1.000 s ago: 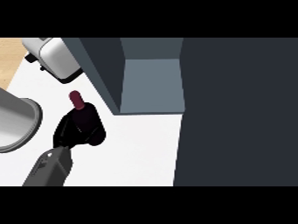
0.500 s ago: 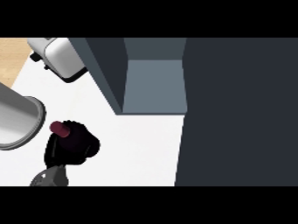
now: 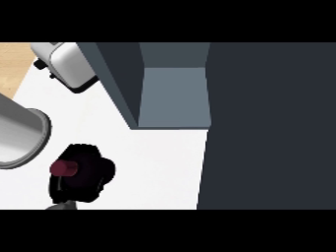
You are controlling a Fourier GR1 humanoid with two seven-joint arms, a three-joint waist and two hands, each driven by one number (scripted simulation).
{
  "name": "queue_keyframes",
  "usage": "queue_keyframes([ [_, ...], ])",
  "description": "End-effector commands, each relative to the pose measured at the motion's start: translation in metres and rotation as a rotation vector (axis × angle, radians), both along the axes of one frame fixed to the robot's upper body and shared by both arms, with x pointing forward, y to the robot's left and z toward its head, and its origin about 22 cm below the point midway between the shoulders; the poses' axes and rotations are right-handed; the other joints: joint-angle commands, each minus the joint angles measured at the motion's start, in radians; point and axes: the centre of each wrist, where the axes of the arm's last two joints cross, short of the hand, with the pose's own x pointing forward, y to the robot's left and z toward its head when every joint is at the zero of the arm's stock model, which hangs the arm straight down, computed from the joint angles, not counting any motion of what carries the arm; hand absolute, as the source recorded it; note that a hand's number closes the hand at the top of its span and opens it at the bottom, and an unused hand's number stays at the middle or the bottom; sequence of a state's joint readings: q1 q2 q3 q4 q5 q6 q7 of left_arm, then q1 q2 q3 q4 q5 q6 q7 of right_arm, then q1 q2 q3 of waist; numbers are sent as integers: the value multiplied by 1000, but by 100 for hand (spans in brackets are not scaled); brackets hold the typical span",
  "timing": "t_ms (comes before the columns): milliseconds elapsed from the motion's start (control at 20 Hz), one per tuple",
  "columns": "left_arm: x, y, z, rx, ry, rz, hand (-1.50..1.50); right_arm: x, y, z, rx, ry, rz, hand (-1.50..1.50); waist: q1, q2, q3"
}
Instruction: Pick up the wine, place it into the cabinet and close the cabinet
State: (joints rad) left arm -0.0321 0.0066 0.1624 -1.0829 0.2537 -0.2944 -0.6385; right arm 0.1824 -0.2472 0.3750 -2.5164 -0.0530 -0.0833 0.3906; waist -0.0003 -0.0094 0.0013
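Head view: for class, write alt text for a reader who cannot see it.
A black hand curls round a dark red wine bottle at the lower left of a white counter. An open grey cabinet stands up and to the right, its dark door filling the right side; a metal pot and toaster sit at left.

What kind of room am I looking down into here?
Most likely a kitchen. A white counter carries a toaster at the back and a large metal pot at the left. A dark cabinet stands open, and the hand holds a wine bottle.
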Motion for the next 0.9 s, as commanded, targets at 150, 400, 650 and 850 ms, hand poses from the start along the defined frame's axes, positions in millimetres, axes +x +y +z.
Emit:
queue_keyframes([
  [150, 14, -37, 58, 8, -28, -58, 150, -48, -9, 41, 57, -45, 79, -150, -9, -2, -1],
  [400, 13, -87, 107, 25, -50, -62, 150, -23, -14, 26, 51, -71, 39, -150, -6, 4, 0],
  [650, 32, -109, 142, 42, -46, -63, 150, -35, -7, 35, 53, -70, 65, -150, -15, 6, -1],
  [850, 37, -129, 170, 1, 4, -82, 150, -39, -16, 35, 30, -52, 75, -150, -20, 5, 0],
])
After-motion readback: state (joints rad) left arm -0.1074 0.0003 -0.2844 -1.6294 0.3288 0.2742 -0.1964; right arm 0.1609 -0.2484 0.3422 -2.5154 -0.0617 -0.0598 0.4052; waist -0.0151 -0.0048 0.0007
